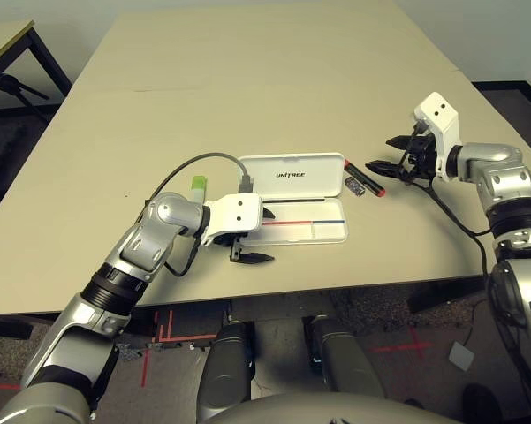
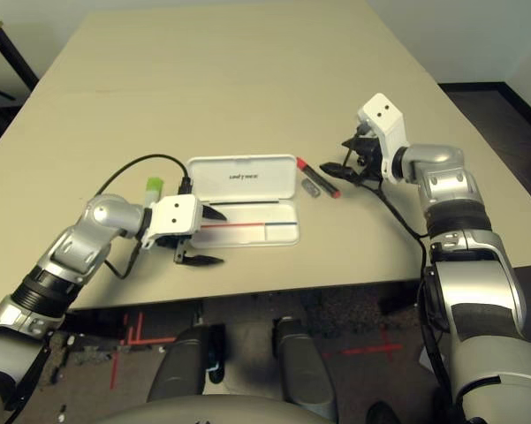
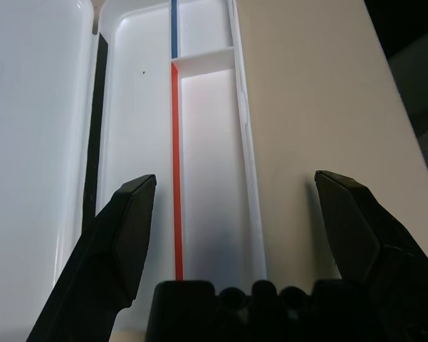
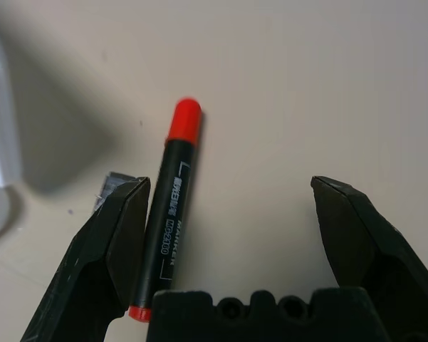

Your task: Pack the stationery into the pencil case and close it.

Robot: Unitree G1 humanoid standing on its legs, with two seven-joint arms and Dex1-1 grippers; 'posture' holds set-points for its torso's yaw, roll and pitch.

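I see the case (image 1: 296, 196) lying open on the surface (image 1: 247, 79), lid flat toward the far side, tray nearest me with its red-and-blue stripe. My left pincer (image 1: 250, 237) hangs at the tray's left end, fingers wide, holding nothing. A green-capped stick (image 1: 198, 185) shows just behind that wrist, left of the case. The marker (image 1: 363, 177) and the eraser (image 1: 354, 185) lie just right of the lid. My right pincer (image 4: 228, 235) hovers wide over the marker, which lies close along one finger (image 4: 117, 235); I can't tell if they touch.
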